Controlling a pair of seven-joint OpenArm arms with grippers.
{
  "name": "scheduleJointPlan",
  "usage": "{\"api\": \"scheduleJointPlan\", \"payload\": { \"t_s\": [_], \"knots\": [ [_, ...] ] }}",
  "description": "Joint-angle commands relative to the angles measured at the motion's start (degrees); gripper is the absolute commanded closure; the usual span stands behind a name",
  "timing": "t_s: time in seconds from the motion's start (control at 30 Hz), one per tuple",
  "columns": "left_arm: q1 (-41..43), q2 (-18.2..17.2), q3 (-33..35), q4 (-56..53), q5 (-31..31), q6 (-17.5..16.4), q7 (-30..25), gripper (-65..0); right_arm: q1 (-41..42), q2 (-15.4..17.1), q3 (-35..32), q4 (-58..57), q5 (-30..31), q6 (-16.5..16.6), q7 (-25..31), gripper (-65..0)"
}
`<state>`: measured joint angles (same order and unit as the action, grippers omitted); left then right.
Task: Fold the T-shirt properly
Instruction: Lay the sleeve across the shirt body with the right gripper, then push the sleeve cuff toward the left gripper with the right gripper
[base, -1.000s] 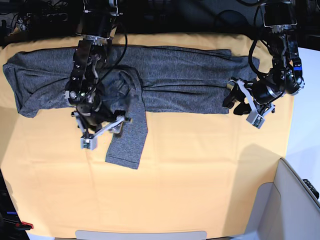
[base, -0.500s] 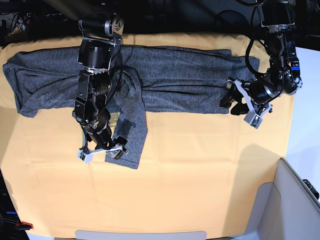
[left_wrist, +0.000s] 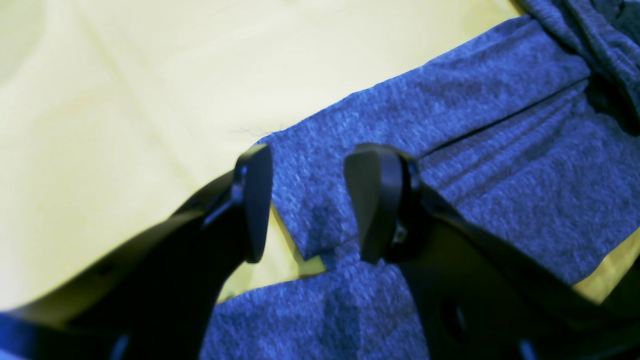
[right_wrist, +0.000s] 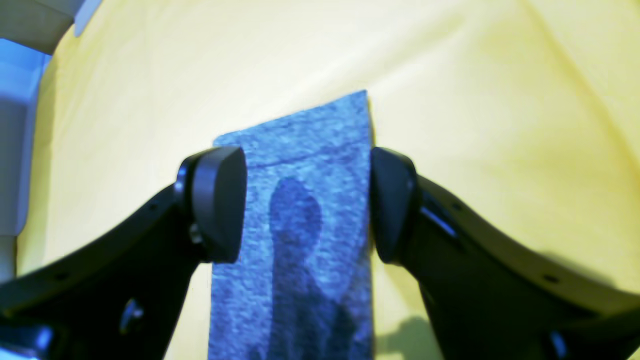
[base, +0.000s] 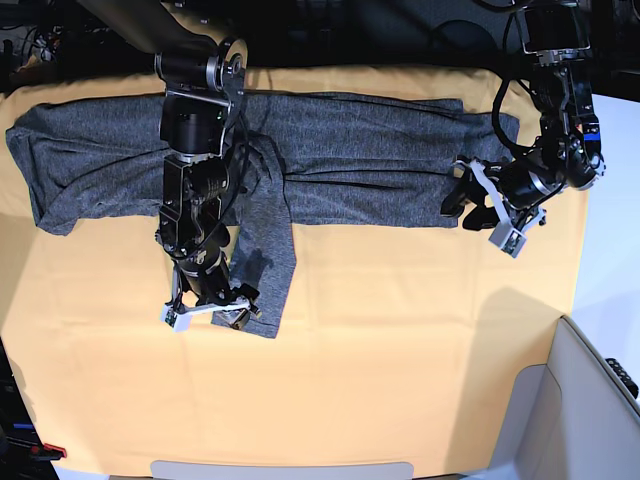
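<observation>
Since a second ago the right end effector (base: 212, 314) has travelled down the hanging sleeve (base: 262, 270), from beside the bunched fabric at the shirt's middle to the cuff end, while the left end effector (base: 487, 212) has barely shifted. Now the right one hovers over the sleeve's tip with its two fingers spread apart, one on either side of the narrow strip of cloth; from its wrist camera the cuff (right_wrist: 300, 135) lies just ahead of the fingertips and the sleeve runs back under the end effector (right_wrist: 307, 205), with nothing pinched. Yellow-orange cloth (right_wrist: 475, 100) covers the table to both sides of it.

Over at the other arm, the left end effector (left_wrist: 307, 202) also stands with its fingers apart, poised above a corner of the T-shirt (base: 350, 150). That grey corner (left_wrist: 310, 200) sits between the fingers, and I cannot tell whether they touch it. More folded fabric stretches away beyond and beneath one finger (left_wrist: 375, 200).

Seen from the base view, the shirt lies as a long band behind both end effectors, along the far side of the table (base: 400, 380), the one sleeve trailing toward the near side.
</observation>
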<state>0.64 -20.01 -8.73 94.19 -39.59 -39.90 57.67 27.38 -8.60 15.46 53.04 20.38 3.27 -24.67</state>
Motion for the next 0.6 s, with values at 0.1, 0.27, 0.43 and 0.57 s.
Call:
{"api": "scheduleJointPlan", "payload": {
  "t_s": [0.1,0.27,0.43,0.57],
  "knots": [
    [-0.8,-0.9,-0.3,0.9,-0.9,-0.1,-1.1,-26.7,0.8,-0.4,0.0,-1.4,0.4,-0.3,-2.4,-36.6],
    [-0.8,-0.9,-0.3,0.9,-0.9,-0.1,-1.1,-26.7,0.6,-0.4,0.0,-1.4,0.4,-0.2,-2.5,-13.6],
    [-0.8,-0.9,-0.3,0.9,-0.9,-0.1,-1.1,-26.7,0.4,-0.4,-0.4,-1.3,0.3,-0.1,-2.9,0.0],
    [-0.8,-0.9,-0.3,0.9,-0.9,-0.1,-1.1,-26.7,-0.4,-0.4,-0.8,0.3,0.3,0.2,-4.1,0.0]
  ]
}}
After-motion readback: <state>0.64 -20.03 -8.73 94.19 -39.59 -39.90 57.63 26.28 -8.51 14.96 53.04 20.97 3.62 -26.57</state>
